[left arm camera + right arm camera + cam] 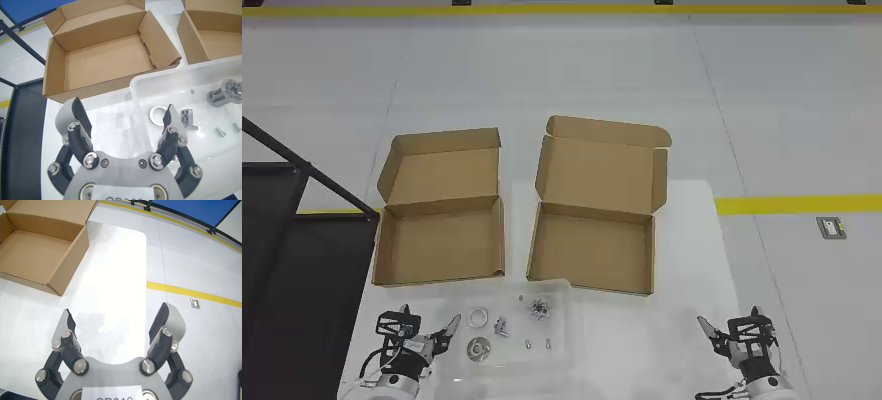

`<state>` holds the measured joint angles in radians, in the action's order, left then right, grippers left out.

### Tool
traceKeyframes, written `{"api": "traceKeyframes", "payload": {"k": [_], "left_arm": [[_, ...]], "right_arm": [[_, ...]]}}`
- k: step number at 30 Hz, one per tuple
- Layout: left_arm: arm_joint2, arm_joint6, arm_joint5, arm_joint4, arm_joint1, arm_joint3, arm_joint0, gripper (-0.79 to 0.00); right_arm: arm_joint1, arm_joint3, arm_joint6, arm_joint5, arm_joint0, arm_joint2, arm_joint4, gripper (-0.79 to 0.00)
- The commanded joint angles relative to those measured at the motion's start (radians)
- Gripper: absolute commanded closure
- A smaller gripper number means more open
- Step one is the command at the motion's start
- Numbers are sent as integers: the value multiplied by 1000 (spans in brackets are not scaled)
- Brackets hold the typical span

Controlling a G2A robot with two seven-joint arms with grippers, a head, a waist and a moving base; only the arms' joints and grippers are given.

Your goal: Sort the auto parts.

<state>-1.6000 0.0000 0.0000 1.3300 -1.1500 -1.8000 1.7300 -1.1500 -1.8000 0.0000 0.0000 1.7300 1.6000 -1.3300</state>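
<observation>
Two open cardboard boxes sit side by side on the far half of the white desk (682, 260), each with its lid flap folded back. The left box (439, 243) and the right box (590, 250) both show bare brown floors.

Just in front of them, nearly touching their near walls, lies a clear plastic tray (136, 98) that carries the auto parts. A flat metal ring (152, 116) lies toward the tray's left end, and a drilled block (186, 116) with a short pin sits just beside it. A splined hub (225, 93) stands upright farther right, closer to the boxes. Two small bolts (220, 132) lie apart from each other toward the near side. A round disc (479, 348) rests near the ring, at the tray's near left corner.

The left tool (122, 106) hangs at the tray's left end with its jaws spread wide and nothing between them. One fingertip sits over the ring and the other over bare desk outside the tray wall.

The right tool (115, 308) hovers over the desk's right edge, well apart from the tray, also gaping wide and carrying nothing.
</observation>
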Motion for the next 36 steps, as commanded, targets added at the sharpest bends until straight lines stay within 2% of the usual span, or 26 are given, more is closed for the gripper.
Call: {"api": "traceKeyframes", "payload": {"k": [1, 6, 10, 13, 16, 20, 23, 25, 36], "left_arm": [[0, 0, 0, 0, 0, 0, 0, -784], [-1, 6, -6, -5, 0, -2, -1, -785], [-30, 85, -40, -44, -1, -21, 30, -785], [-67, 146, -116, -80, 2, -40, 69, -785], [-110, 184, -228, -138, 6, -45, 100, -785], [-159, 188, -357, -211, 12, -35, 121, -785], [-184, 163, -437, -252, 17, -27, 125, -785], [-187, 160, -443, -256, 17, -25, 125, -785], [-187, 160, -443, -256, 17, -25, 125, -785]], "right_arm": [[0, 0, 0, 0, 0, 0, 0, -785], [2, -10, -13, -32, -2, -8, -40, -785], [1, -56, 47, -20, -22, -34, -105, -785], [2, -130, 89, -38, -29, -60, -188, -785], [3, -224, 187, -60, -47, -120, -329, -785], [-6, -301, 322, -95, -122, -267, -504, -785], [-20, -304, 406, -130, -208, -396, -572, -785], [-30, -290, 448, -185, -264, -469, -569, -785], [-30, -290, 448, -185, -264, -469, -569, -785]]}}
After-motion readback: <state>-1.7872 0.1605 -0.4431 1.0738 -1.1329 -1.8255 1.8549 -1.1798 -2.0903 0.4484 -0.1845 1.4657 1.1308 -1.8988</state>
